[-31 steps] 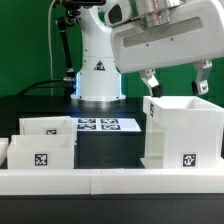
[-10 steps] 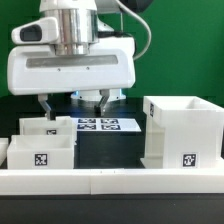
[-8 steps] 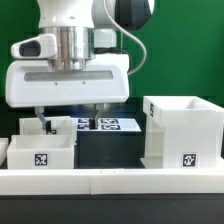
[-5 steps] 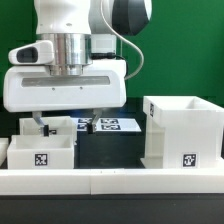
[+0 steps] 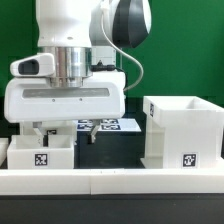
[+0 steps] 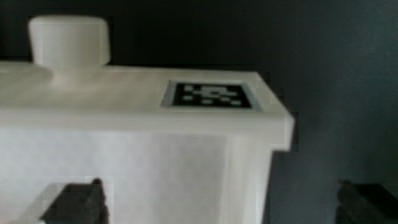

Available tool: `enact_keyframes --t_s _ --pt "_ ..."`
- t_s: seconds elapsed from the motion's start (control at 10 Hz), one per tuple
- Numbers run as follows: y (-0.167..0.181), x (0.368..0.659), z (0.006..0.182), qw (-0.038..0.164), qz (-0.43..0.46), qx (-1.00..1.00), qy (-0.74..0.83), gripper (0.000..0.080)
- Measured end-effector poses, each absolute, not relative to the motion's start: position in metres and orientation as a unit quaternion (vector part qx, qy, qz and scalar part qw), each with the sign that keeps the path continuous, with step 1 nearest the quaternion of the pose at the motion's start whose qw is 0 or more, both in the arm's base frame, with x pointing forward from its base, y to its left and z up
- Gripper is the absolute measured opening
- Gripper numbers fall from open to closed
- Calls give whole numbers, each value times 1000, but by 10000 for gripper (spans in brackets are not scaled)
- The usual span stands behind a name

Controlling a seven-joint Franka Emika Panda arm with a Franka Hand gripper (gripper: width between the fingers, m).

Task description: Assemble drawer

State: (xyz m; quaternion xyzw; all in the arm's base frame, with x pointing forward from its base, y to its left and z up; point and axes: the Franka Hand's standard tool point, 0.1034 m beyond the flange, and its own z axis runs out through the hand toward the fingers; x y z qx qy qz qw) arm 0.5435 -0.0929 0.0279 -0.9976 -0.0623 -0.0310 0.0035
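Observation:
The drawer set is white plastic with square tags. The large boxy housing (image 5: 182,130) stands at the exterior view's right. Two open-top trays stand at the left: the front tray (image 5: 40,158) and the back tray (image 5: 58,133), which is partly hidden behind my hand. My gripper (image 5: 62,132) is open and low over the back tray. One finger (image 5: 88,133) hangs just beside the tray's right wall. In the wrist view the tray (image 6: 125,130) shows a tag (image 6: 214,95) and a round knob (image 6: 71,40). My gripper (image 6: 219,205) spans the tray's edge, holding nothing.
The marker board (image 5: 112,125) lies flat on the black table behind the trays. A low white border wall (image 5: 110,181) runs along the front. The arm's white base stands at the back before a green backdrop.
My gripper has swung from above the housing to the exterior view's left, then come down over the back tray. It stayed open. No parts moved.

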Motion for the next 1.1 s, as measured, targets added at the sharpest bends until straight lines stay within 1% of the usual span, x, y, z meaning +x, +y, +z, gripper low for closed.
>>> enact_keyframes --t_s 0.2,0.4,0.9,1.0,1.1 --pt "-91 541 15 -1 -32 -997 -65 649" --pt "-91 537 7 -1 -27 -998 -65 649" --pt "-88 538 6 0 -26 -998 -64 646" --pt "-88 538 6 0 -26 -998 -64 477" --pt "-88 538 6 0 -26 -998 -64 265"
